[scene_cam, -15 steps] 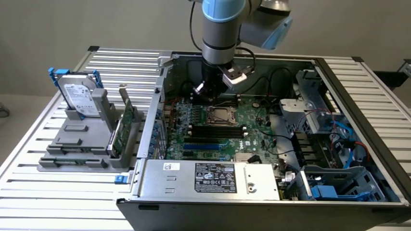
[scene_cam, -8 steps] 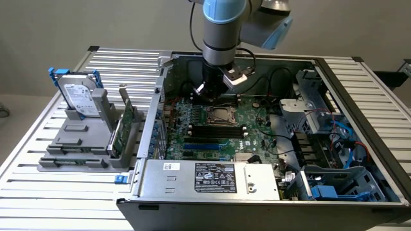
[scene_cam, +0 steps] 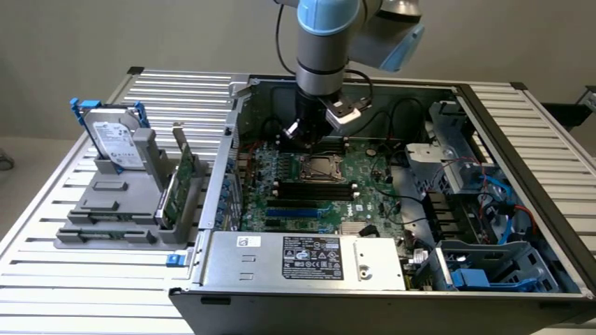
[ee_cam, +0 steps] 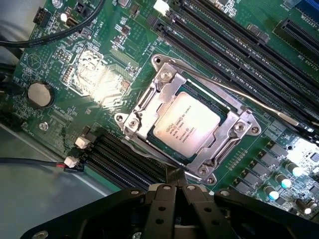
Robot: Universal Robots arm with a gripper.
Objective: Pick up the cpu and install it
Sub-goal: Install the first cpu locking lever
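The cpu (ee_cam: 187,127), a small flat square chip with a silvery top, lies inside the metal socket frame (ee_cam: 144,104) on the green motherboard (ee_cam: 99,74). In the exterior view the cpu (scene_cam: 322,166) sits in the middle of the board inside the open computer case. My gripper (ee_cam: 175,185) hangs just beside the socket's edge, fingers pressed together with nothing between them. In the exterior view the gripper (scene_cam: 298,136) is low inside the case, a little behind the socket.
A silver hard drive with a blue bracket (scene_cam: 116,139) and a thin green card (scene_cam: 177,181) stand in a grey holder (scene_cam: 112,209) at the exterior view's left. Black memory slots (ee_cam: 239,40) run beside the socket. The power supply (scene_cam: 308,258) and case walls hem the board in.
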